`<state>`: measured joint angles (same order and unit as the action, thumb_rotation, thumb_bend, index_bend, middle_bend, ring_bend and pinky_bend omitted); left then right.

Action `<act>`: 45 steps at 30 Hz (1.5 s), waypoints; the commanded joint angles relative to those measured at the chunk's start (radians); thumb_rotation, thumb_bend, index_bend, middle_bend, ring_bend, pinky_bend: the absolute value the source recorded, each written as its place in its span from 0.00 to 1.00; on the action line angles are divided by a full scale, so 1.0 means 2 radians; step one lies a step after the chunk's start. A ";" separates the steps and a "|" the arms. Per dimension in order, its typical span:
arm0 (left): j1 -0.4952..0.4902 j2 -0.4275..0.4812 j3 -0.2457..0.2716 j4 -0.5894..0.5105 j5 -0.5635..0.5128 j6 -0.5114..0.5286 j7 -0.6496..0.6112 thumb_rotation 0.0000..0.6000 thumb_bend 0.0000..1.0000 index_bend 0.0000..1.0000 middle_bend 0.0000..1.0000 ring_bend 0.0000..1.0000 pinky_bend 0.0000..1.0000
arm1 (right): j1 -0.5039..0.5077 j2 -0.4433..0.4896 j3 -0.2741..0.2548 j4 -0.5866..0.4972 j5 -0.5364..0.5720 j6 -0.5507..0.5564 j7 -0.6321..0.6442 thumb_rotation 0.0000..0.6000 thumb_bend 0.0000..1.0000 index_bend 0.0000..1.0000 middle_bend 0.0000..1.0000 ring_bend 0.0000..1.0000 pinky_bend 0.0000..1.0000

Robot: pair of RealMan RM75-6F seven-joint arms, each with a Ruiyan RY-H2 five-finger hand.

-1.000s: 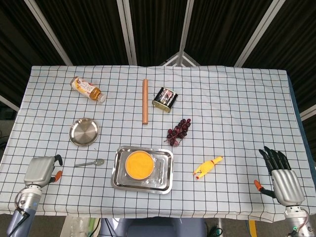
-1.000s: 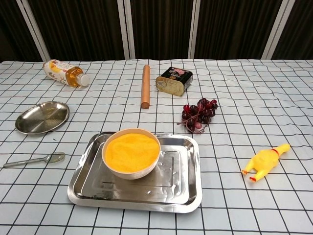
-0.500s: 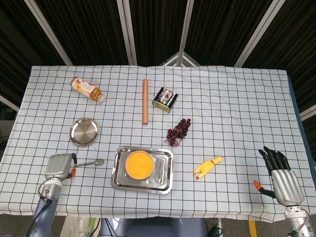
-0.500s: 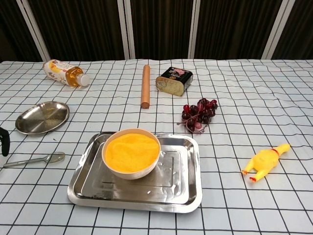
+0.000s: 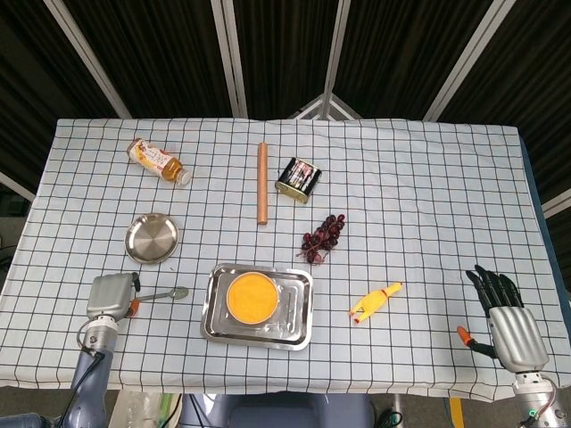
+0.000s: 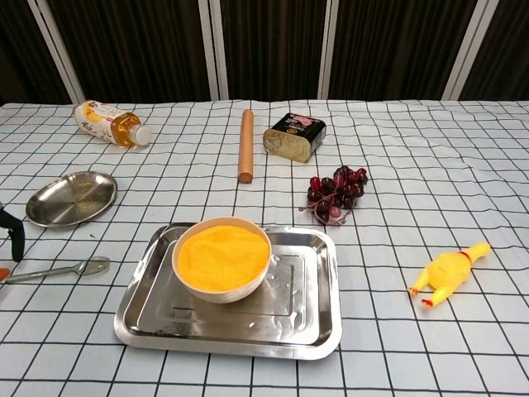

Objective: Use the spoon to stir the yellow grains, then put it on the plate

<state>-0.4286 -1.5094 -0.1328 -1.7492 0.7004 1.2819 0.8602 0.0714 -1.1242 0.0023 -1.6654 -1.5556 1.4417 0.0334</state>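
**Left robot hand at the spoon's handle end**

At the bench's left front, the left robot hand (image 5: 111, 295) sits over the handle end of the spoon (image 5: 166, 293). From the head view only the back of the hand, a black finger and the orange thumb tip show, and the chest view catches just a dark finger and the orange thumb tip at the frame edge, so I cannot tell whether the fingers are apart or already on the handle. The spoon lies flat on the checked cloth, long axis running left to right, bowl pointing right toward the tray. It reaches rightward from this hand, which is by far the nearer one.

Just behind the spoon sits the round steel plate (image 5: 151, 238), bare. To the right of the spoon, the bowl of yellow grains (image 5: 251, 297) stands in the steel tray (image 5: 300, 322), near the spoon's bowl but apart from it. The grains look smooth, so stirring seems not yet begun.

Further right lie the grapes (image 5: 323, 237) and the rubber chicken (image 5: 375, 301). At the far right front, well apart from everything, the right robot hand (image 5: 508, 316) rests with fingers spread, holding nothing.

The coming grasp probably turns on closing across the handle.
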 commanded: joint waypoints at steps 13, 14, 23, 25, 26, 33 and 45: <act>-0.011 -0.029 0.013 0.026 0.009 0.014 -0.006 1.00 0.53 0.48 1.00 1.00 1.00 | 0.000 0.000 -0.001 0.000 -0.001 0.001 0.000 1.00 0.32 0.00 0.00 0.00 0.00; -0.011 -0.029 0.014 0.026 0.009 0.014 -0.006 1.00 0.52 0.48 1.00 1.00 1.00 | 0.000 0.000 0.000 0.000 -0.001 0.001 0.000 1.00 0.32 0.00 0.00 0.00 0.00; -0.013 -0.033 0.017 0.028 0.013 0.019 -0.007 1.00 0.51 0.48 1.00 1.00 1.00 | -0.001 -0.001 -0.001 0.000 -0.001 0.001 -0.001 1.00 0.32 0.00 0.00 0.00 0.00; -0.014 -0.034 0.018 0.029 0.012 0.019 -0.006 1.00 0.51 0.48 1.00 1.00 1.00 | -0.001 -0.001 -0.001 0.000 -0.002 0.001 -0.002 1.00 0.32 0.00 0.00 0.00 0.00; -0.014 -0.035 0.018 0.029 0.011 0.019 -0.006 1.00 0.51 0.48 1.00 1.00 1.00 | -0.001 -0.001 -0.001 -0.001 -0.002 0.001 -0.001 1.00 0.32 0.00 0.00 0.00 0.00; -0.016 -0.039 0.021 0.031 0.010 0.020 -0.003 1.00 0.51 0.48 1.00 1.00 1.00 | -0.001 -0.001 -0.001 0.000 -0.003 0.002 -0.002 1.00 0.32 0.00 0.00 0.00 0.00; -0.018 -0.046 0.022 0.040 0.005 0.023 0.001 1.00 0.49 0.48 1.00 1.00 1.00 | -0.002 -0.001 -0.001 -0.001 -0.001 0.002 -0.002 1.00 0.32 0.00 0.00 0.00 0.00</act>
<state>-0.4643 -1.6013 -0.0878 -1.6701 0.7102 1.3282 0.8615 0.0677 -1.1264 0.0004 -1.6678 -1.5579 1.4465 0.0299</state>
